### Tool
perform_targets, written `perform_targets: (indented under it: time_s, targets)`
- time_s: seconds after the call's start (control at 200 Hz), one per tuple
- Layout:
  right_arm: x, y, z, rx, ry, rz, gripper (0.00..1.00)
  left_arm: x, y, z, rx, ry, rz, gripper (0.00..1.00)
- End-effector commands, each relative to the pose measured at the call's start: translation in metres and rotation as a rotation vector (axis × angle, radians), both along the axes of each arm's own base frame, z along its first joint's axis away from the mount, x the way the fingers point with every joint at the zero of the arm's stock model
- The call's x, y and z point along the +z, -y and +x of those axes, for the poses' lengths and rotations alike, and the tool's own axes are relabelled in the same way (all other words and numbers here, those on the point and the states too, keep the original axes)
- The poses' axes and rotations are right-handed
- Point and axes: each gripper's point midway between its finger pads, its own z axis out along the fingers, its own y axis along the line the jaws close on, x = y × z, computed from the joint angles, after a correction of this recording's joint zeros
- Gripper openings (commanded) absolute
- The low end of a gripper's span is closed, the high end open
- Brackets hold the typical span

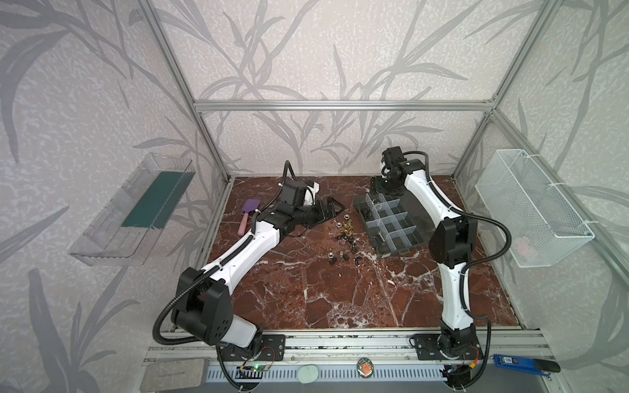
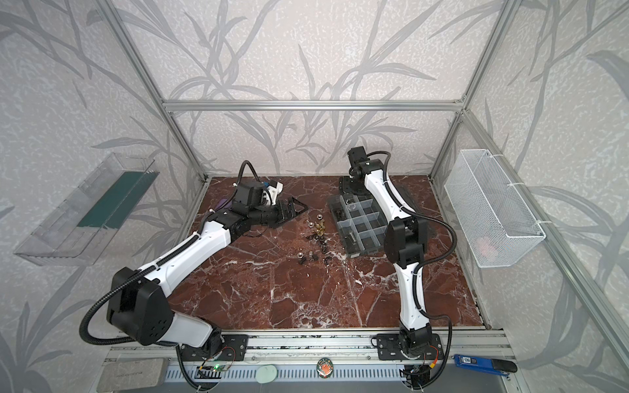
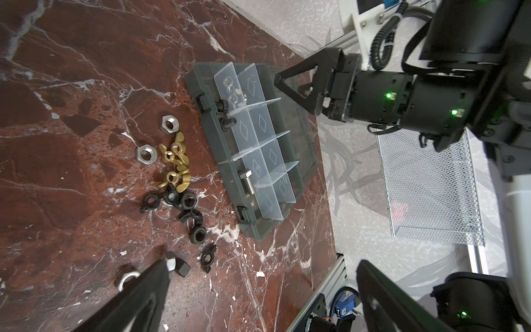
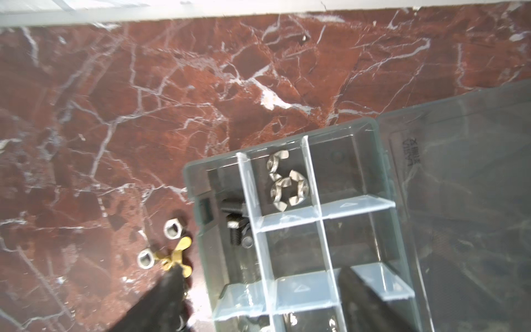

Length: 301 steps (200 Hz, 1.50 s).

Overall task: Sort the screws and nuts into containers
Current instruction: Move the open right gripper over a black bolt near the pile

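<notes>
Faintly, raised lettering on the open lid (image 4: 411,152) is too blurred to read. Black screws (image 4: 234,222) lie in a corner compartment of the box (image 3: 258,234), with silver wing nuts (image 4: 284,184) in the next. Loose nuts (image 3: 172,161) litter the table (image 1: 340,296) beside it. The right gripper (image 4: 258,273) hangs spread wide and empty over the box. The left gripper (image 3: 263,264), also released, is near the loose nuts.
</notes>
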Motion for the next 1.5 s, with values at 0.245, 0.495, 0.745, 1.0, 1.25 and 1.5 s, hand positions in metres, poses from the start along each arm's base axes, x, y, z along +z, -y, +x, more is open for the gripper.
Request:
perform_targets:
  time_s: [0.245, 0.495, 0.745, 1.0, 1.25, 1.5]
  targets:
    - [0.026, -0.038, -0.059, 0.132, 0.084, -0.051, 0.99, -0.003, -0.021, -0.023, 0.019, 0.0, 0.029, 0.99]
    - [0.01, -0.067, -0.11, 0.232, 0.06, -0.078, 0.99, -0.024, -0.037, -0.041, 0.052, -0.058, -0.007, 0.99]
    - [-0.028, -0.107, -0.161, 0.354, 0.011, -0.118, 1.0, -0.044, -0.055, -0.051, 0.11, -0.114, -0.074, 0.99]
    - [-0.076, -0.134, -0.202, 0.416, -0.069, -0.119, 0.85, -0.052, -0.067, -0.061, 0.136, -0.126, -0.088, 0.99]
    - [-0.106, -0.153, -0.226, 0.465, -0.113, -0.156, 0.8, -0.052, -0.071, -0.065, 0.143, -0.128, -0.093, 0.99]
    - [-0.121, -0.176, -0.238, 0.498, -0.142, -0.147, 0.71, -0.054, -0.083, -0.063, 0.186, -0.14, -0.126, 0.99]
